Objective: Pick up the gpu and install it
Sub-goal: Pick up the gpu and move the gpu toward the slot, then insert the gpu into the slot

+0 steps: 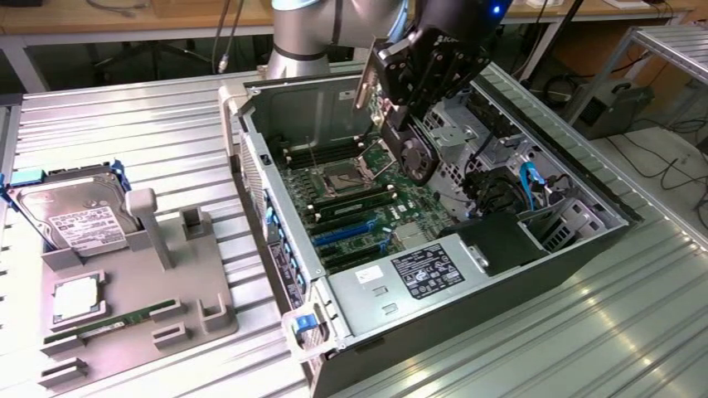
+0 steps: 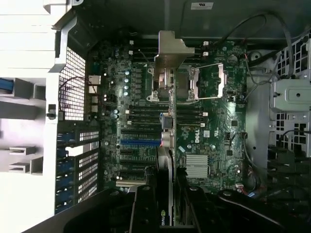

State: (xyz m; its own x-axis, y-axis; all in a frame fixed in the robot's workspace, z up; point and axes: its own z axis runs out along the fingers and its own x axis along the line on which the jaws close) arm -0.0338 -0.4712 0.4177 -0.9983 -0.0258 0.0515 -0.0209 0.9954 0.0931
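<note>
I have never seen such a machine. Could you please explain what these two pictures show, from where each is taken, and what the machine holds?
This is a robot arm with a hand for gripping. The exterior view comes from a camera off the arm; the wrist view comes from a camera on the wrist, looking past the hand into the case. The hand is shut on the gpu, a dark card with a round fan and a metal bracket, above the motherboard of an open computer case. On the metal table, at the exterior view's left, a grey tray carries a hard drive and a green memory stick.
</note>
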